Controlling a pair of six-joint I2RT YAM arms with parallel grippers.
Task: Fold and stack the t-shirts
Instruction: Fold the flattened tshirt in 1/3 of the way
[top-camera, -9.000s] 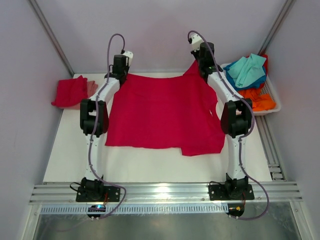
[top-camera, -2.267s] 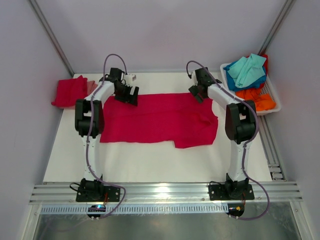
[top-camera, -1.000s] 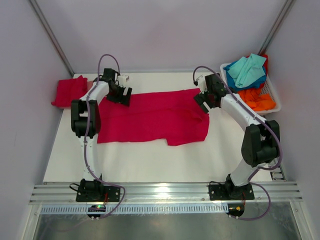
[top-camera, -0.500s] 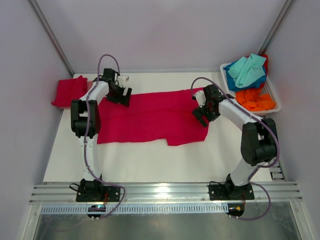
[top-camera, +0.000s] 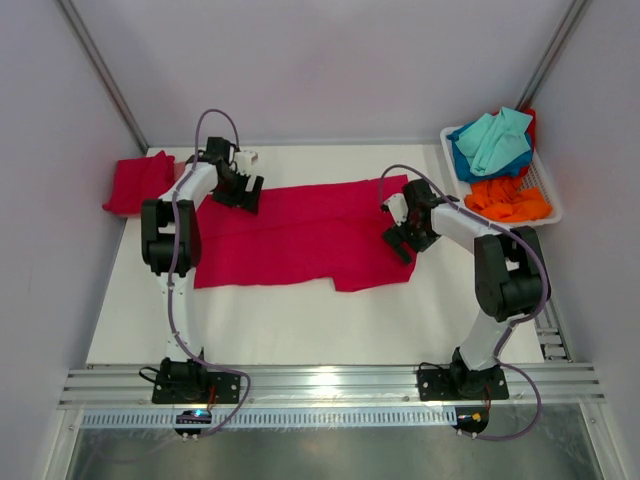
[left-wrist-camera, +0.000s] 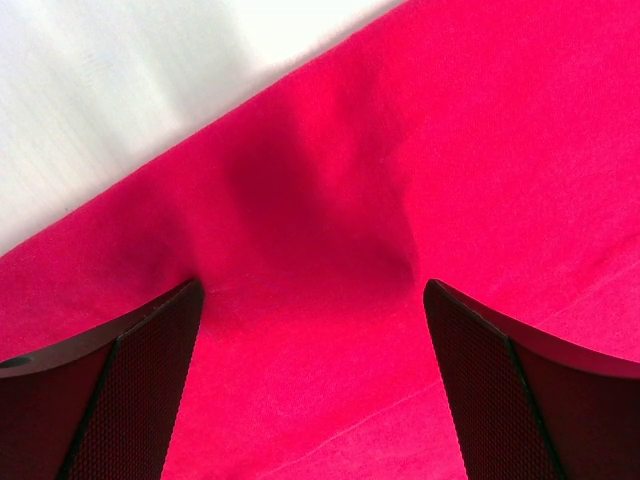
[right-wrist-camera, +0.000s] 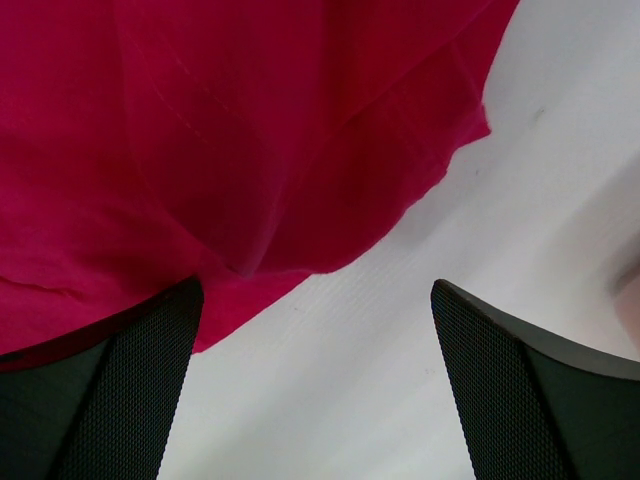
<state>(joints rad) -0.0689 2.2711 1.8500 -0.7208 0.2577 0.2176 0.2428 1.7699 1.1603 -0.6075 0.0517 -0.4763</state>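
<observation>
Left gripper (top-camera: 241, 191) and right gripper (top-camera: 401, 241) both gape wide and empty, so each should pinch all layers of the crimson t-shirt (top-camera: 300, 235) edge just beneath it.

— Item one?
— Shirt (left-wrist-camera: 430, 150), crimson. Lies under and ahead of the left gripper (left-wrist-camera: 310, 290); a dark crease sits just past the tips.
— Item two?
— Fingers (left-wrist-camera: 130, 390), black, mesh-faced, spread wide over the cloth; contact unclear.
— Item three?
— Table (left-wrist-camera: 120, 90), white, bare strip ahead and to the left.
</observation>
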